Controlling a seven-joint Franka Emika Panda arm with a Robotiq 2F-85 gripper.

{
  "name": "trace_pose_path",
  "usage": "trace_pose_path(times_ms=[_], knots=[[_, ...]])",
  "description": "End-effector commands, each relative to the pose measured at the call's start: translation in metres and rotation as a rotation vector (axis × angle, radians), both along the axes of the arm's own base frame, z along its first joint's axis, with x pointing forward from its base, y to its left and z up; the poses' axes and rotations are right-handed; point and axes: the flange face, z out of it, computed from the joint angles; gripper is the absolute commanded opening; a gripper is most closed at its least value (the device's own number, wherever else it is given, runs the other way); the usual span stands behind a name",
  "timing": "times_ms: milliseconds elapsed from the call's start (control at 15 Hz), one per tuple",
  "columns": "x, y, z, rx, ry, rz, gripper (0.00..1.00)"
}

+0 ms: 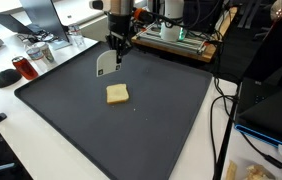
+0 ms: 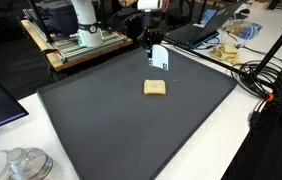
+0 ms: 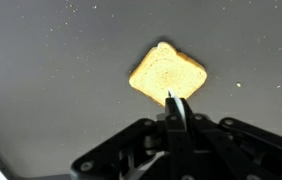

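Wrist view, fingers [image 3: 178, 122] clenched on flat tool [image 3: 177, 102], bread slice [image 3: 167, 72] just beyond, open dark mat [image 3: 51, 60] all around.

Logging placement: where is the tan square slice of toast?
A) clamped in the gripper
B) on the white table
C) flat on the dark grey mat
C: the tan square slice of toast lies flat on the dark grey mat, apart from the gripper, which holds a pale flat tool.

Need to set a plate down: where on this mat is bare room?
The dark mat is bare all round the bread slice, widest between the slice and the mat's cable-side edge. Crowded: the far edge under the pincer, which grips a flat pale tool, and the white table beyond, with cables.
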Motion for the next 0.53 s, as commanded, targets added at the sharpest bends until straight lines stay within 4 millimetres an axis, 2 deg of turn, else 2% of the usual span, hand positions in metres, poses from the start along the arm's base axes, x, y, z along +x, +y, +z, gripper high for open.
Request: trace_pose_path(times_ms=[0,200,467], knots=[[0.009,0.009,0.04,-0.009,0.082,0.013,0.01],[0.015,0.009,0.05,0.031,0.162,0.033,0.01],[0.023,-0.017,0.037,0.081,0.226,0.041,0.01]])
